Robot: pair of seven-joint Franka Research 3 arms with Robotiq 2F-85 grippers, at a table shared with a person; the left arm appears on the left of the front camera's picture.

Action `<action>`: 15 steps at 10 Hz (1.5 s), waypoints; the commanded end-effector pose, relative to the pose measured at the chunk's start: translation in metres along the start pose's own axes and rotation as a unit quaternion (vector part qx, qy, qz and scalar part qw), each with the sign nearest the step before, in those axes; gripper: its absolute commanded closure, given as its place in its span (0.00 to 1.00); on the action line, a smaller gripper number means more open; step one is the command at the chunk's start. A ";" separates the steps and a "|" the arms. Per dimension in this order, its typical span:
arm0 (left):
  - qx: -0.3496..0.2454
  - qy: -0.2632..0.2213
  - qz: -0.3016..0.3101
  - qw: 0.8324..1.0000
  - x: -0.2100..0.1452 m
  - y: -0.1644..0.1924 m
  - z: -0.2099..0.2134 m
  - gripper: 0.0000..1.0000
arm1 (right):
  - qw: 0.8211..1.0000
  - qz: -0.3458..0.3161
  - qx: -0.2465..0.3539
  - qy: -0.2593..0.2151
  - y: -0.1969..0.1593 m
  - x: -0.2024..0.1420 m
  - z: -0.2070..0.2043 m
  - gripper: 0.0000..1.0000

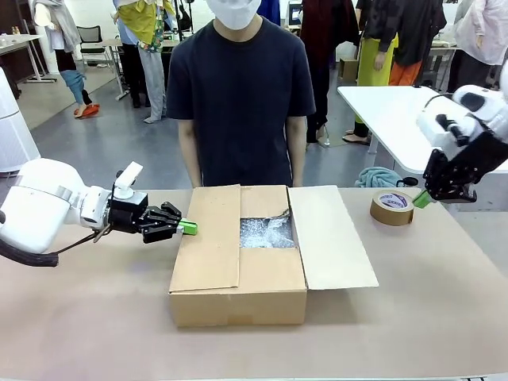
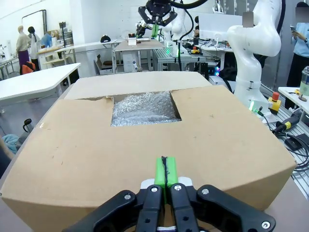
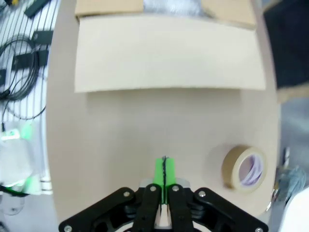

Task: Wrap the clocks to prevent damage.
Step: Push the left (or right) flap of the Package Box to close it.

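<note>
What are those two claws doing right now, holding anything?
Left gripper: shut, holding nothing, beside the cardboard box.
Right gripper: shut, holding nothing, near the tape roll.

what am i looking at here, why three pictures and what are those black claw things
These are two white robot arms at a table, each ending in a black pincer with green pads. One picture looks across the table at a person; the other two come from cameras on each wrist. The left pincer is shut and empty beside a cardboard box with bubble wrap inside. The right pincer is also shut and empty, near a roll of brown tape.
</note>
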State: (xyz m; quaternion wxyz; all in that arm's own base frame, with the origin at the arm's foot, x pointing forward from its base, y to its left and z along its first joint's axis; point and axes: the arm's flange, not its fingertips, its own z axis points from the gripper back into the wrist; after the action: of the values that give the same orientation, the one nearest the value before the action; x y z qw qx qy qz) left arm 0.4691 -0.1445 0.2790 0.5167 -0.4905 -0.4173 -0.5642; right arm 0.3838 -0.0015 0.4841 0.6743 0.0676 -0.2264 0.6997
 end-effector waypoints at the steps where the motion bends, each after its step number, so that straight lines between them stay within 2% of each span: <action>1: 0.005 0.000 0.004 1.000 -0.004 -0.001 -0.003 1.00 | 0.986 0.018 0.044 -0.162 -0.021 -0.040 -0.031 0.99; 2: 0.005 0.000 0.004 1.000 -0.004 -0.001 -0.003 1.00 | 0.977 -0.012 0.052 -0.207 -0.029 -0.056 -0.046 0.99; 4: 0.005 0.000 0.004 1.000 -0.004 -0.001 -0.003 1.00 | 0.958 -0.049 0.104 -0.263 -0.038 -0.081 -0.080 0.99; 6: 0.005 0.000 0.004 1.000 -0.004 -0.001 -0.003 1.00 | 0.955 -0.067 0.094 -0.272 -0.037 -0.090 -0.099 0.99; 7: 0.005 0.000 0.004 1.000 -0.004 -0.001 -0.003 1.00 | 0.959 -0.078 0.079 -0.260 -0.036 -0.090 -0.099 0.99; 8: 0.005 0.000 0.004 1.000 -0.004 -0.001 -0.003 1.00 | 0.951 -0.065 0.095 -0.286 -0.019 -0.086 -0.100 0.99; 13: 0.005 0.000 0.004 1.000 -0.004 -0.001 -0.003 1.00 | 0.953 -0.070 0.099 -0.277 -0.026 -0.088 -0.099 0.99; 15: 0.005 0.000 0.004 1.000 -0.004 -0.001 -0.003 1.00 | 0.944 -0.109 0.103 -0.294 -0.034 -0.097 -0.133 0.99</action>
State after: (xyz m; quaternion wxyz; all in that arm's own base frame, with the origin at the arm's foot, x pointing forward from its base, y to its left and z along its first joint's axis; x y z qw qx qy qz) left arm 0.4690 -0.1445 0.2788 0.5167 -0.4909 -0.4173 -0.5638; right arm 0.4394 -0.0405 0.3508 0.6309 0.3535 -0.3228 0.6106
